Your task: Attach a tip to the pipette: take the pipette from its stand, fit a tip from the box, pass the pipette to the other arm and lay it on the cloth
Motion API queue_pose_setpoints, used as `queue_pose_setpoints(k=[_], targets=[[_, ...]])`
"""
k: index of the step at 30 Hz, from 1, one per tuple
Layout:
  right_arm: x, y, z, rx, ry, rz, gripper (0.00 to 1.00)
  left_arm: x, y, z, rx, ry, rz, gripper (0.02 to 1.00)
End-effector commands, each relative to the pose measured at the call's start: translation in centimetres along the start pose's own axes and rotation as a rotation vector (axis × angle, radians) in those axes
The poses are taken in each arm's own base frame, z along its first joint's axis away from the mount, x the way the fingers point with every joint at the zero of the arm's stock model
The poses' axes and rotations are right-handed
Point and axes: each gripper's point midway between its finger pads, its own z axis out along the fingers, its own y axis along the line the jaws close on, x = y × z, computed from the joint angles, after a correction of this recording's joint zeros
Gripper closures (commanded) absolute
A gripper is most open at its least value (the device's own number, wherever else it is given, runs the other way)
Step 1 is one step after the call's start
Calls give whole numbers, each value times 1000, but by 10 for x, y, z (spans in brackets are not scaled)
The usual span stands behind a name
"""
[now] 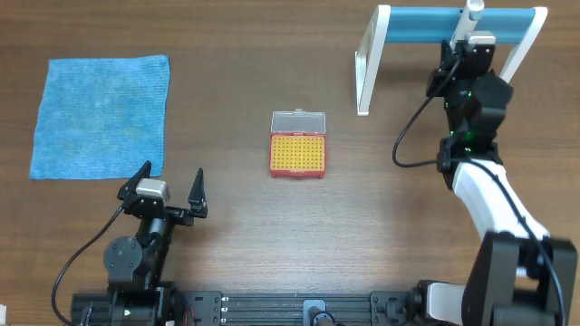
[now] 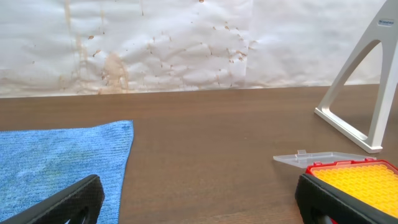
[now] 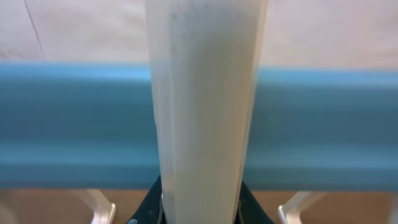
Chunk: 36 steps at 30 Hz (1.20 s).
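The pipette (image 3: pixel 202 106) is being lifted off the blue bar of the stand (image 1: pixel 426 22) at the far right of the table, with its white body upright across the bar. The right gripper (image 1: pixel 471 42) is set at the pipette, and its 2 fingers are seen tight against both sides of the body, so a closed hold is judged. The step in hand is judged to be the taking from the stand. The pipette should be raised straight until it is freed from the bar and only then drawn back, with a firm grip so that the body is not tilted. The left gripper (image 1: pixel 172 170) is held wide open and empty near the cloth (image 1: pixel 100 113), well apart from the tip box (image 1: pixel 297 154) at mid-table.
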Motion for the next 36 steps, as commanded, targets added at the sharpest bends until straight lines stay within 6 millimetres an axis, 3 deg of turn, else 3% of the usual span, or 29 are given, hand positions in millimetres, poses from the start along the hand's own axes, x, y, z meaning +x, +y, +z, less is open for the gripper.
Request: queue_pose_setpoints(k=[1,5,10,13,15,20,30,36], targets=[[-8,24,-38,-50,-63,-10,923,1,0,0,-3,2,-13,18],[-24,71,-93,-166,-261,-27,925,1,0,0,-3,2,-13,18],[10,145,-154,-436,-282,-4,925,1,0,0,-3,2,-13,18],[18,161,-177,-496,-331,4,925,1,0,0,-3,2,-13,18],[12,168,-186,-526,-379,9,925,1,0,0,-3,2,-13,18],[11,192,-185,-595,-411,19,925,1,0,0,-3,2,-14,18],[39,283,-155,-846,-253,71,925,1,0,0,-3,2,-14,18],[71,289,-136,-836,-165,56,925,1,0,0,-3,2,-13,18]])
